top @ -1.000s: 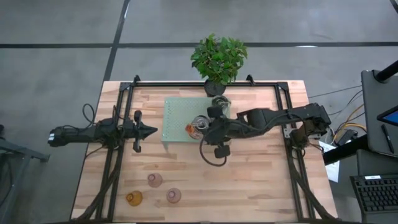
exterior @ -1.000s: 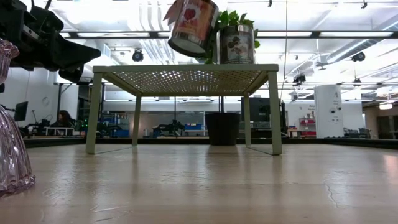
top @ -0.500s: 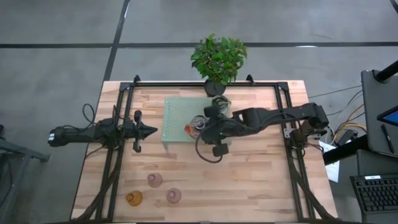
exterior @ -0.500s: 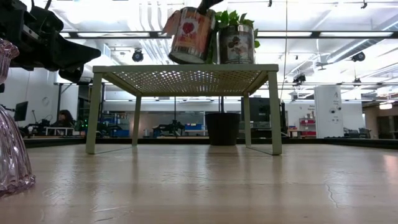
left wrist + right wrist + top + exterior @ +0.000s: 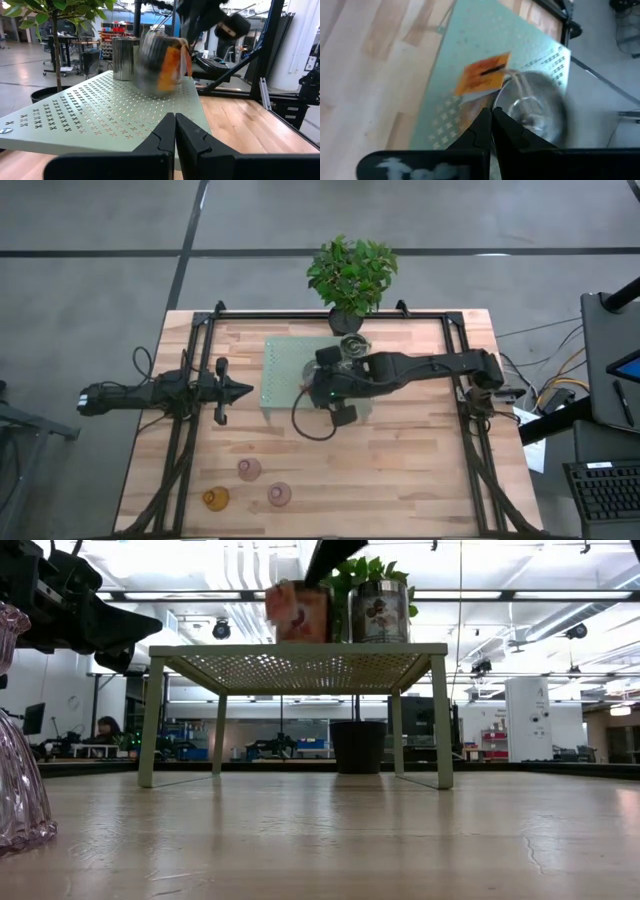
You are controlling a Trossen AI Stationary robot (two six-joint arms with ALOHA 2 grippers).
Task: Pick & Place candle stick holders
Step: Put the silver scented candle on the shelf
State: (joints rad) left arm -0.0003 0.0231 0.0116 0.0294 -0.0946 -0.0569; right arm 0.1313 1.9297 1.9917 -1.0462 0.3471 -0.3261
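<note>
Since a second ago the right arm has swung left across the green stand (image 5: 285, 380) and brought its silver holder (image 5: 298, 612) from a tilt above the top down to upright on it. The right pincer (image 5: 491, 119) is clamped on that holder's rim, gripping from above so the base can meet the perforated top flat; an orange tag hangs from the rim. In the low view the holder appears to sit on the top, left of a second silver holder (image 5: 379, 611) already standing there, near the plant (image 5: 351, 275). The spacing looks chosen so the two do not knock.

The left pincer (image 5: 175, 131) hangs shut and empty over the desk (image 5: 420, 470) left of the stand, pointing at it, clear of the working arm.

Three glass holders wait on the near left of the desk, well apart from the stand: two pink (image 5: 249, 470) and (image 5: 279, 494), one amber (image 5: 215, 499). I cannot find a third silver one.
</note>
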